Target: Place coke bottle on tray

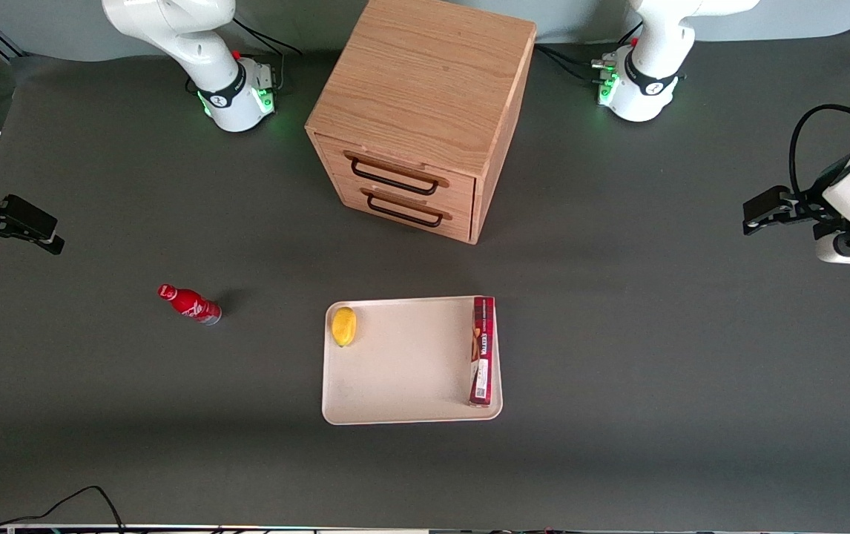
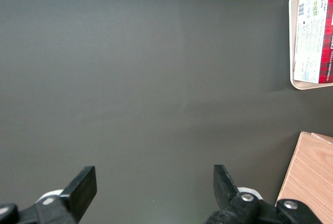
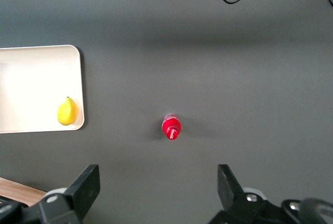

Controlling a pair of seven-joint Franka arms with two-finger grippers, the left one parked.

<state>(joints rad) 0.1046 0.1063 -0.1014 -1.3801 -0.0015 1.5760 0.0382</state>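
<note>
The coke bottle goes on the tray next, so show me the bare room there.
The tray is bare in the middle, between the lemon and the red box. Only those two edges are taken. The coke bottle stands on the table; the gripper waits open.

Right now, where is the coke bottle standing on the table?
The coke bottle stands upright on the bare table, apart from the tray, toward the working arm's end. The open gripper hangs clear of it, nearer that end.

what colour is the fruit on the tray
Yellow lemon on the tray, clearest in the front view.
</note>
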